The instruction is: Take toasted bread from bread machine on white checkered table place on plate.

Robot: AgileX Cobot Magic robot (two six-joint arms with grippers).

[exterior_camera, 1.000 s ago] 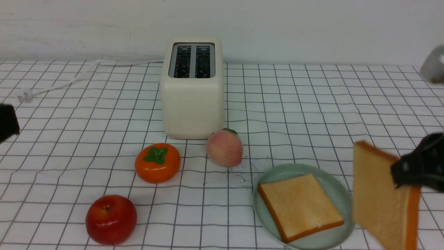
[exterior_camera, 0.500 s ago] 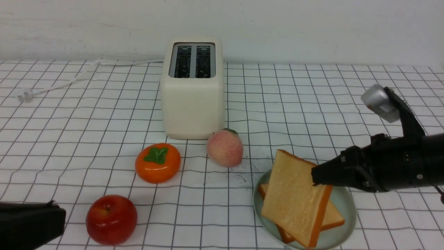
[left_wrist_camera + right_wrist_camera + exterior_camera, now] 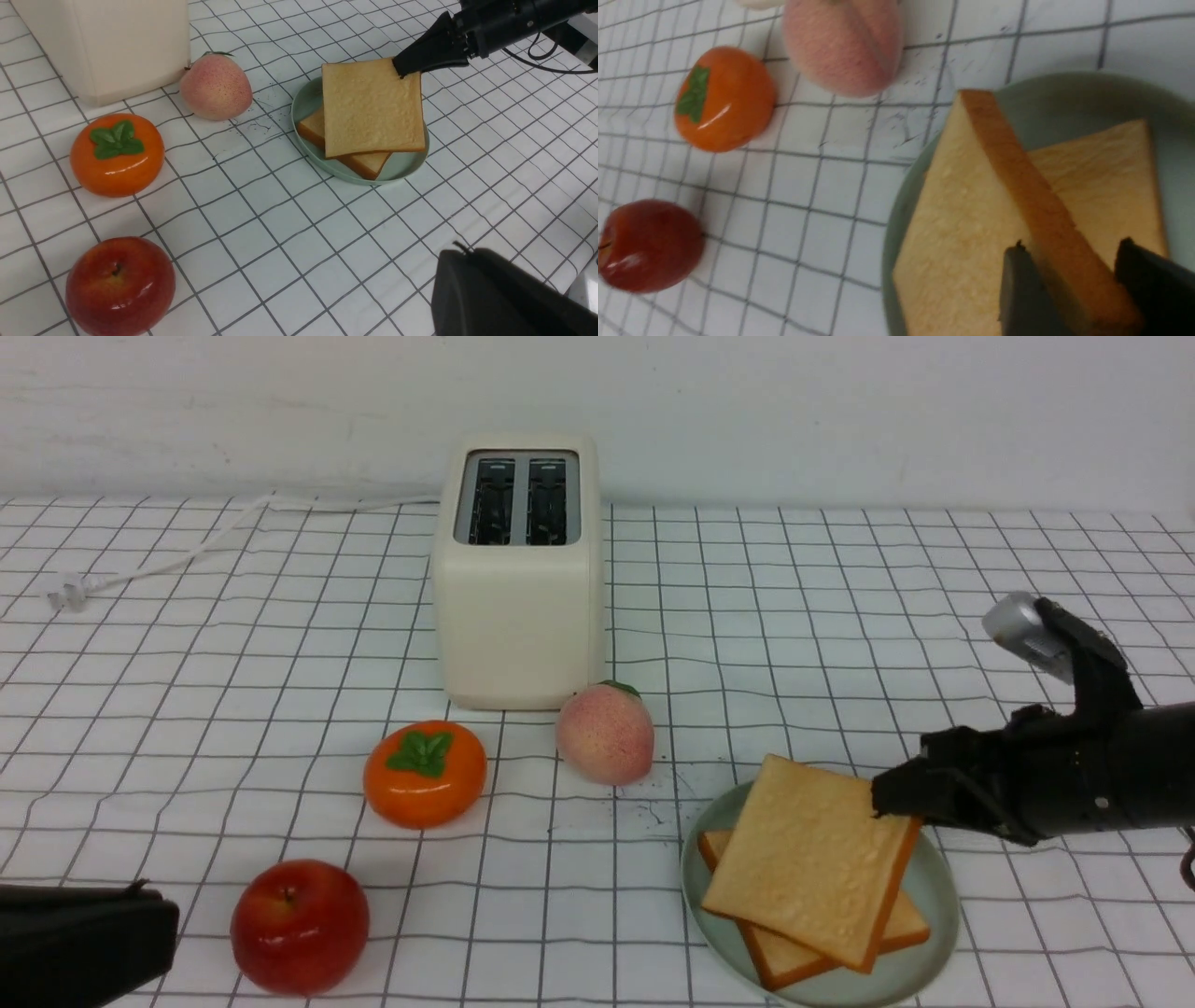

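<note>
Two slices of toasted bread lie stacked on the plate [image 3: 936, 889] at the front right of the white checkered table [image 3: 840, 616]. The upper slice [image 3: 810, 859] rests askew over the lower slice [image 3: 904, 926]. My right gripper [image 3: 882, 798] is at the upper slice's far right corner, its jaws spread open either side of the crust [image 3: 1031, 205], with a gap on one side. The bread machine [image 3: 518, 607] stands at the back, both slots dark and bare. Low at the front left, my left gripper [image 3: 93, 933] is shut on nothing.
An orange persimmon [image 3: 425, 784] and a pink peach [image 3: 605, 733] sit just in front of the bread machine. A red apple [image 3: 299, 924] lies near the front edge beside the left gripper. The white cord [image 3: 168, 560] trails to the back left.
My right gripper carried the second slice leftwards over the plate and lowered it, still tilted, onto the first slice. Its jaws have widened. The left arm dropped to the front left corner.
</note>
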